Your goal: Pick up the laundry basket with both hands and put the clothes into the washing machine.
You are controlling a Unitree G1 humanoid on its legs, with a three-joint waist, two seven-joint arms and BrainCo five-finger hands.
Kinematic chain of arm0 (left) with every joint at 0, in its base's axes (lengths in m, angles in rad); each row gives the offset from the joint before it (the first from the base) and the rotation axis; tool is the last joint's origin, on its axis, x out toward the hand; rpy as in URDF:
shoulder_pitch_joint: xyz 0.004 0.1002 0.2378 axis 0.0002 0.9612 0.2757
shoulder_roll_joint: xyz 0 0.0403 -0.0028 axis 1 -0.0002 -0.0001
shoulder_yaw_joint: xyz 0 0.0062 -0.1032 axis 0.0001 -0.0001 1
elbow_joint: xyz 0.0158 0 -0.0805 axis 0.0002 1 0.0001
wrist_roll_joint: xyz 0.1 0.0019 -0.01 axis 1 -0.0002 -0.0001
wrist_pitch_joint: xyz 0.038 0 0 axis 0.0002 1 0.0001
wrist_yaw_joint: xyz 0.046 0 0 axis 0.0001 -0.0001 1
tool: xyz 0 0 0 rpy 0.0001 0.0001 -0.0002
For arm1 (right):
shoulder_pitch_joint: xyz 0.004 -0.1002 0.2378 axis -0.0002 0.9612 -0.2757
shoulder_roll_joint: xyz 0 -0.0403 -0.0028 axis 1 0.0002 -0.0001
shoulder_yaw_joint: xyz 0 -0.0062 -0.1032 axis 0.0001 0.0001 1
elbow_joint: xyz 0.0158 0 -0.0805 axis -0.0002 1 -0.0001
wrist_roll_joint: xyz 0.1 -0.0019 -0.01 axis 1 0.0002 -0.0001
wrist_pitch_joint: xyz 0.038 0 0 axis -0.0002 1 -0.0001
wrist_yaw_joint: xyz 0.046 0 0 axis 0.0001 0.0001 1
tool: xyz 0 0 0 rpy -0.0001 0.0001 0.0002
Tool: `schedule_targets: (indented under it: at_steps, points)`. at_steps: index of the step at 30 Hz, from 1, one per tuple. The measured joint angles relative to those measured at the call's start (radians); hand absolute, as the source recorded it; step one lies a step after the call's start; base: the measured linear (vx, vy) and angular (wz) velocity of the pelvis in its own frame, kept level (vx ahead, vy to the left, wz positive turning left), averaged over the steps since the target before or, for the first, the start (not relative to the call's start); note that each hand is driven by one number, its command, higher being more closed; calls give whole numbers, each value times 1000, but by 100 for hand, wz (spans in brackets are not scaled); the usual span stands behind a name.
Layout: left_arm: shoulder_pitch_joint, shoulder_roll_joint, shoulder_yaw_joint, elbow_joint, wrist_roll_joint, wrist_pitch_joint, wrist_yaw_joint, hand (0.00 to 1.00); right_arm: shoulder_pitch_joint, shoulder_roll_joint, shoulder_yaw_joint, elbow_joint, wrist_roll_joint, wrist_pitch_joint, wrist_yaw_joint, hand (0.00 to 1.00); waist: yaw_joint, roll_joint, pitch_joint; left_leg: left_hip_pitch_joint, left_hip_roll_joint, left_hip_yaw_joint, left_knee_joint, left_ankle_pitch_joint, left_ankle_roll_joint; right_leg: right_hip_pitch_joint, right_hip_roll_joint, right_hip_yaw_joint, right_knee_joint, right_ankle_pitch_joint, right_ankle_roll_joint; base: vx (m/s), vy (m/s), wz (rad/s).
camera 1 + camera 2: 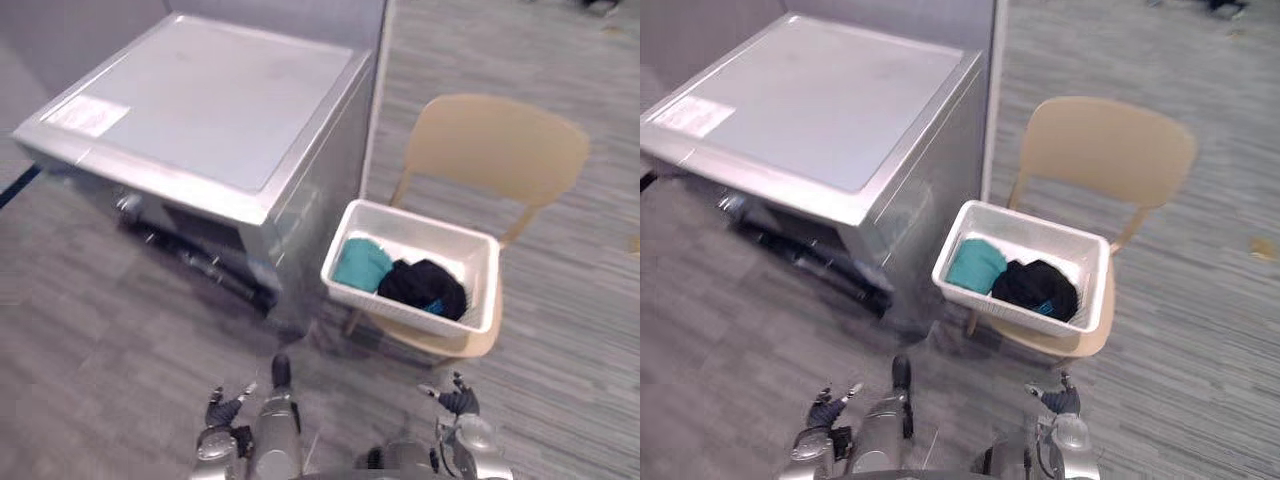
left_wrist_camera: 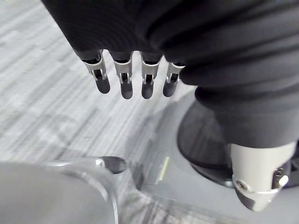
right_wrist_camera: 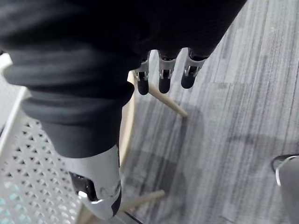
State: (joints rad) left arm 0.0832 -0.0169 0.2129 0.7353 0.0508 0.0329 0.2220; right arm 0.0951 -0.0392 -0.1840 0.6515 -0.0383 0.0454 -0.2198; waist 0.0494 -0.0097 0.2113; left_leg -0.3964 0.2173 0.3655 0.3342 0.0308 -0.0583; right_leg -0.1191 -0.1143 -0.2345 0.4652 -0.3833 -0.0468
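Note:
A white perforated laundry basket (image 1: 478,290) rests on the seat of a tan chair (image 1: 495,145). Inside lie a teal garment (image 1: 362,264) and a black garment (image 1: 424,285). The silver washing machine (image 1: 215,100) stands just left of the basket, its dark front (image 1: 195,245) facing my lower left. My left hand (image 1: 225,415) and right hand (image 1: 456,402) hang well above the floor, short of the chair, touching nothing. In the left wrist view the fingers (image 2: 122,79) are straight and empty. The right wrist view shows straight fingers (image 3: 163,77) above the chair's legs, with the basket's wall (image 3: 28,163) beside the thumb.
Grey striped carpet (image 1: 570,330) spreads to the right of the chair and toward me. A grey partition wall (image 1: 300,15) stands behind the washing machine. The chair's wooden legs (image 3: 169,105) stand close under my right hand.

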Motion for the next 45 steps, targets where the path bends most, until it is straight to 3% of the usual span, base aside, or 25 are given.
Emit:
schedule_targets:
  at_steps: [1,2,5,7,9,15,20,23,29,30,38,45]
  points:
    - [9,2,-5,-1,0,1,-1,0,-2,-7,10,-5,0,0,0,0,-12,4,-2,38,17,10,92,-31,32,5,-5,-42,-7,6,-2,-127,-41,113]
    - [5,0,-9,0,0,1,-3,0,-4,-9,18,-15,0,-2,0,0,-15,6,-3,86,32,10,137,-96,21,5,-9,-75,-10,12,-2,-119,-13,99]
    - [-14,2,-14,5,0,0,-4,0,-19,-1,24,-18,-2,-2,6,0,-13,7,-4,182,37,22,49,-141,-7,6,-24,-140,-24,32,17,-106,70,81]
    - [-22,11,-18,12,0,0,-5,0,-29,3,26,-18,-4,-2,8,0,-10,2,-9,206,3,15,-55,-119,-38,8,-28,-153,-55,57,42,-90,132,46]
    - [-16,44,-36,22,0,0,-5,0,-32,13,63,-50,-12,-1,12,0,-7,-10,-16,214,-40,2,-141,-67,-20,11,-33,-155,-118,100,63,-68,134,29]
    - [7,106,-46,39,0,-1,-3,0,-97,-14,218,-132,-56,-2,48,0,-3,-2,-13,200,-102,-32,-233,-11,13,-18,-60,-161,-159,144,92,-80,132,15]
    - [1,116,-47,39,-1,-18,2,0,-315,-33,370,-148,-57,-24,53,0,47,23,38,120,-128,-96,-232,17,39,-83,-63,-170,-151,175,90,-51,82,11]
    - [-11,121,-47,36,-10,-22,10,0,-463,-30,418,-148,-55,-41,48,0,79,33,74,77,-133,-128,-231,36,36,-122,-66,-179,-129,177,87,-45,32,20]
    - [-17,122,-47,15,-35,-33,29,0,-667,-69,396,-150,-49,-39,18,0,113,40,148,11,-151,-204,-267,89,29,-201,-103,-224,-47,144,77,-41,-16,33]
    - [-18,122,-47,7,-44,-36,33,0,-710,-90,359,-150,-45,-39,-3,0,130,40,161,-11,-154,-215,-269,95,24,-228,-110,-228,-28,138,74,-31,-34,16]
    - [-42,122,-47,-1,-90,-47,53,0,-826,-216,161,-212,-33,-26,-167,0,128,48,207,-96,-172,-255,-301,138,35,-323,-129,-244,25,128,73,7,-43,14]
    - [-66,121,-47,-1,-89,-53,66,0,-793,-222,162,-238,-32,-23,-217,0,128,47,218,-100,-179,-285,-302,139,36,-323,-126,-227,18,125,75,71,-57,5]
